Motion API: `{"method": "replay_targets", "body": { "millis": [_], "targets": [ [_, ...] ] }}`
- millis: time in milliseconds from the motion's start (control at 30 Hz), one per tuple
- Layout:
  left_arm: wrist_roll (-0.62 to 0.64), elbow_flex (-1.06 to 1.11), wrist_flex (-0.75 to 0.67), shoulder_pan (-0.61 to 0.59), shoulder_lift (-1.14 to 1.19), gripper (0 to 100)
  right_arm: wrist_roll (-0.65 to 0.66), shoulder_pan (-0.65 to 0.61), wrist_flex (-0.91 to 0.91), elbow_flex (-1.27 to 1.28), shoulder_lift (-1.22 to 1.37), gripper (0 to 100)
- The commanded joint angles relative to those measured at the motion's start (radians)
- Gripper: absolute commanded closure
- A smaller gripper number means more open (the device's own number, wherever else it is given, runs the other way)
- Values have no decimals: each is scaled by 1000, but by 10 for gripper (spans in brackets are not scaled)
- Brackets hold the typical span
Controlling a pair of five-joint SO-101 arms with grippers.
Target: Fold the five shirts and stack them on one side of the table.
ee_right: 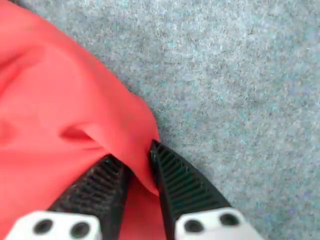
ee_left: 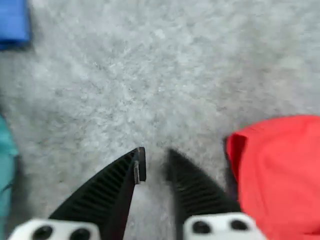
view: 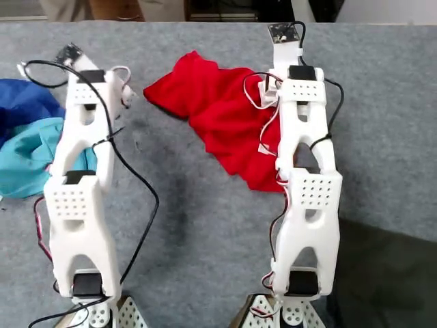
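While the red shirt lies rumpled, table point(view: 205, 225): grey felt-like cover, both arms stretched out over it from the near edge.
Red shirt point(view: 218, 116): bunched and unfolded in the middle of the table. It runs from just beside the left arm's tip across to under the right arm.
Teal shirt point(view: 27, 150): crumpled at the left edge of the table, partly under the left arm.
Blue shirt point(view: 24, 99): heaped just beyond the teal shirt and touching it, also unfolded.
Right gripper point(ee_right: 131, 152): jaws pinched on a fold at the red shirt's edge, with cloth pressed between them and bare table just beside.
Left gripper point(ee_left: 155, 152): jaws a little apart with nothing between them, low over bare table, the red shirt's corner just beside one jaw.
Step, as I judge it: spreading the red shirt flat before any fold, so the task looks barely begun.
How to do it well: take the near corner with the left gripper, biting a single layer rather than a wad.
Pull: draw the two held points apart, low and evenly, so the cloth lies smooth instead of dragging or twisting.
Risk: the right pinch sits close to the hem and may slip if tugged hard.
Room: keep the left side free of the spread, since a stack would suit the space by the other shirts.
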Motion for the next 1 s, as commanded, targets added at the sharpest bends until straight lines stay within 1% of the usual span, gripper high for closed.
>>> {"method": "replay_targets", "body": {
  "millis": [0,167,233,300,433,467,500,633,700,800,967],
  "targets": [
    [-5,-35,-20,28,10,980,-5,10,-17,-53,-8,973],
    [5,-69,-28,40,10,978,-11,10,-18,-53,-8,971],
    [66,-129,-21,46,13,974,-11,10,-18,-53,-8,971],
    [166,-181,-20,66,21,930,-5,10,-20,-53,-8,971],
    [318,-213,-40,123,24,776,-5,10,-20,-51,-8,971],
    [348,-207,-61,138,31,750,-5,10,-20,-50,-8,971],
    [365,-201,-87,152,47,745,-5,10,-20,-50,-8,971],
    [368,-201,-238,167,153,784,-5,10,-20,-50,-8,971],
    [368,-227,-259,153,199,806,-5,10,-20,-50,-8,971],
    [365,-327,-183,137,236,853,-5,10,-20,-50,-8,971],
    [204,-440,-55,143,297,941,-5,10,-20,-50,-8,971]
  ]
}}
